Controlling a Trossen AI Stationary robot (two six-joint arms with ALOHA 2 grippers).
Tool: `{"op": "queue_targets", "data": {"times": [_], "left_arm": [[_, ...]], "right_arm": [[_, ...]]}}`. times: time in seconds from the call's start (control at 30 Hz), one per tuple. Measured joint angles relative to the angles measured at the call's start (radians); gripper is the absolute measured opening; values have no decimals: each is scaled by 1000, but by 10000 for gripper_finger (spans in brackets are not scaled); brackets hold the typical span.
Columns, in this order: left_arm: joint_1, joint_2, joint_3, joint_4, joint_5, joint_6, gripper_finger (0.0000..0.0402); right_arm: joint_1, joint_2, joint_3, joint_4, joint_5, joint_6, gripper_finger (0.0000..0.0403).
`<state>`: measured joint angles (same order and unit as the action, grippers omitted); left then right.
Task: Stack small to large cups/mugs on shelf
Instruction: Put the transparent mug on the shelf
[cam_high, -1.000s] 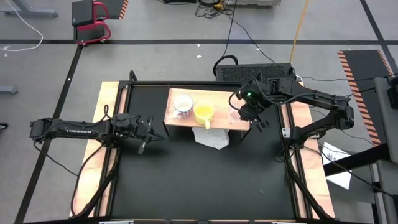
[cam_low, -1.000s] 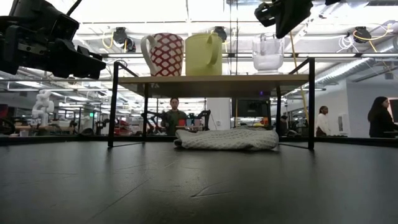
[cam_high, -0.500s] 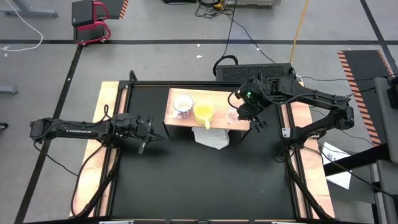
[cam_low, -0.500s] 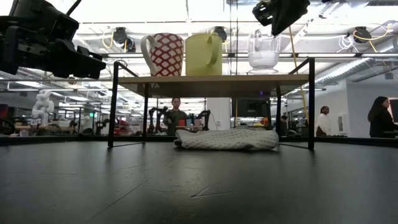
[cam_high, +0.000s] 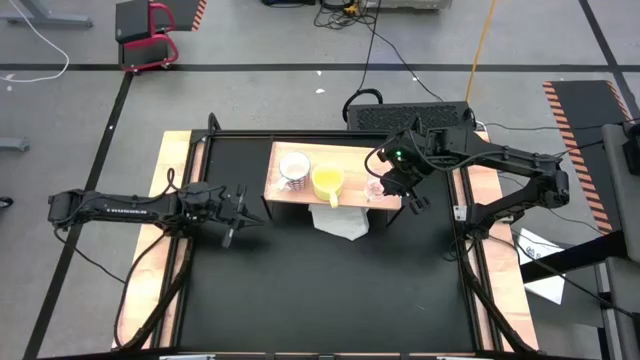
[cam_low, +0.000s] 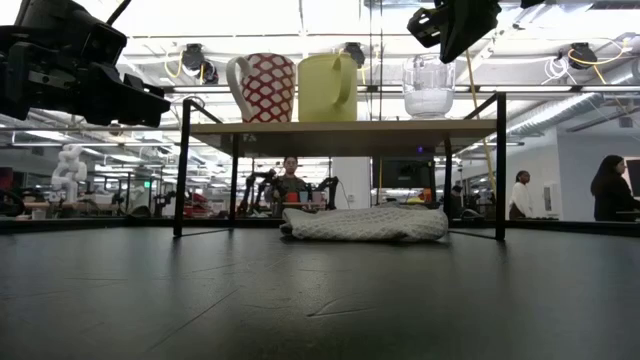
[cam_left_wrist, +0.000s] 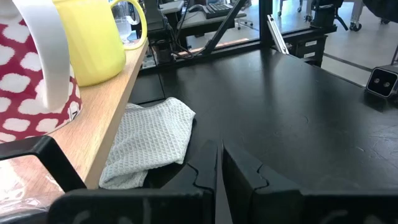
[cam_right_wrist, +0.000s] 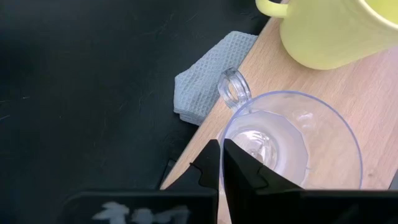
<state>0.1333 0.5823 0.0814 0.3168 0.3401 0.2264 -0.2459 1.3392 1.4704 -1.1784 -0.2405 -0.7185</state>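
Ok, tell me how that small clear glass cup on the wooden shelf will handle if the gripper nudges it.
The small clear glass cup looks thin-walled, so probably light and fragile. Its smooth sides may slip on the low light-wood shelf. Standing near the shelf's edge, it could slide off rather than tip.

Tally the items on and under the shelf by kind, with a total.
Handled mugs: 2, the red-and-white mug and the yellow mug
Clear glass cup: 1
White cloth: 1
Total: 4
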Motion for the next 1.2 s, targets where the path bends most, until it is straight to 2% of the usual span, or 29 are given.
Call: {"op": "queue_targets", "data": {"times": [1.2], "left_arm": [[0, 0, 0, -8, 2, -4, 26]], "right_arm": [[0, 0, 0, -8, -1, 72, 0]]}}
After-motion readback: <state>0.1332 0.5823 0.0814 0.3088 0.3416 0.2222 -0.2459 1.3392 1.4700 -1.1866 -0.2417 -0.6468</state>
